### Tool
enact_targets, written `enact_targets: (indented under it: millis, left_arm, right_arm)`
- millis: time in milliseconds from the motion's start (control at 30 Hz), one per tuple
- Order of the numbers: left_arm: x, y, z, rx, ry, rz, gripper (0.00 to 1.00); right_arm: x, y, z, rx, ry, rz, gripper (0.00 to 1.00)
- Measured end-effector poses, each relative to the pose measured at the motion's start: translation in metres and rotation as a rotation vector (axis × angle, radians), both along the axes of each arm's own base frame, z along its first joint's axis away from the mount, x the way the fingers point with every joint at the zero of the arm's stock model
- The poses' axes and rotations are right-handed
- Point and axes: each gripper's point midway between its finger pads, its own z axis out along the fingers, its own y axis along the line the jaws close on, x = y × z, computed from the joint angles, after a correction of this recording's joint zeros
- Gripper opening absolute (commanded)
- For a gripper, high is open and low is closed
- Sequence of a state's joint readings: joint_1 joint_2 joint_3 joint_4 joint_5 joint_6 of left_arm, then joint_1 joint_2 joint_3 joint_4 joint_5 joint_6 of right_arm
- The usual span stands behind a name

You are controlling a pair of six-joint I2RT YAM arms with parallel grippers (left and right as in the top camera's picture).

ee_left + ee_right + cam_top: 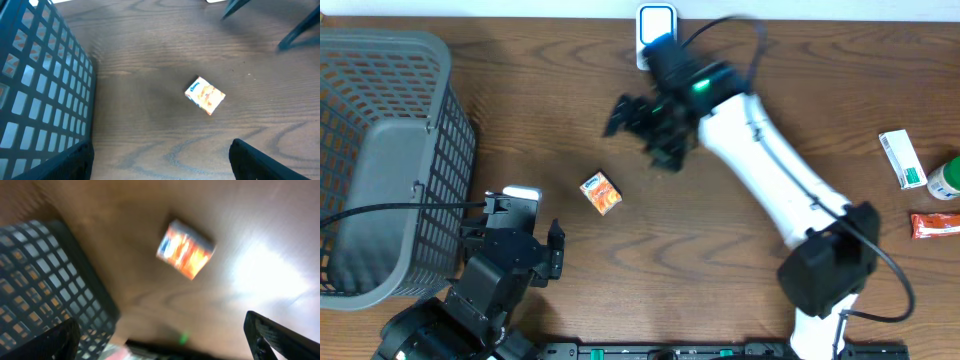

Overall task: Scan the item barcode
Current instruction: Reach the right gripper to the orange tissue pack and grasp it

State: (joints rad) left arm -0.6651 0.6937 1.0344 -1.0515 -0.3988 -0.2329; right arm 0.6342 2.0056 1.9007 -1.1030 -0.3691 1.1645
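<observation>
Small orange Kleenex pack (601,193) loose on the table (520,100), with right pincer (638,138) spread wide nearby, seemingly for a grab, and left pincer (535,215) likewise wide, empty.

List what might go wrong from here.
1. The right gripper is open and blurred, close to the small orange box; a hasty grab may knock the box aside instead of gripping it.
2. No barcode shows on the faces of the box that are in view, so it may face the table and need turning before a scan.
</observation>
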Motion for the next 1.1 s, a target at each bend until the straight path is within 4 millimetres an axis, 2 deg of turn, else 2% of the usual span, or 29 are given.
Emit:
enact_targets:
  millis: [67, 133, 167, 200, 333, 433, 867, 1100]
  left_arm:
    - [0.0, 0.0, 0.0, 0.0, 0.0, 0.0, 0.85]
    - [0.0, 0.0, 0.0, 0.0, 0.0, 0.0, 0.85]
    - [0.0, 0.0, 0.0, 0.0, 0.0, 0.0, 0.85]
    - [0.0, 0.0, 0.0, 0.0, 0.0, 0.0, 0.85]
    - [0.0, 0.0, 0.0, 0.0, 0.0, 0.0, 0.85]
    - [0.0, 0.0, 0.0, 0.0, 0.0, 0.0, 0.85]
    - [0.0, 0.0, 0.0, 0.0, 0.0, 0.0, 0.85]
    - [0.0, 0.0, 0.0, 0.0, 0.0, 0.0, 0.85]
  right_arm:
    - [-0.01, 0.018, -0.016, -0.027, 0.067, -0.093, 0.99]
    - [-0.014, 0.024, -0.038, -0.069, 0.131, -0.163, 0.99]
    - [-0.016, 0.025, -0.051, -0.092, 0.162, -0.188, 0.99]
    - [-0.017, 0.022, -0.08, -0.153, 0.226, -0.241, 0.99]
    - [-0.025, 0.012, -0.123, -0.262, 0.319, -0.311, 0.99]
    - [-0.022, 0.015, -0.139, -0.28, 0.314, -0.332, 0.99]
    - [0.001, 0.041, -0.139, -0.183, 0.211, -0.331, 0.99]
    - [0.008, 0.037, -0.143, -0.211, 0.148, -0.285, 0.98]
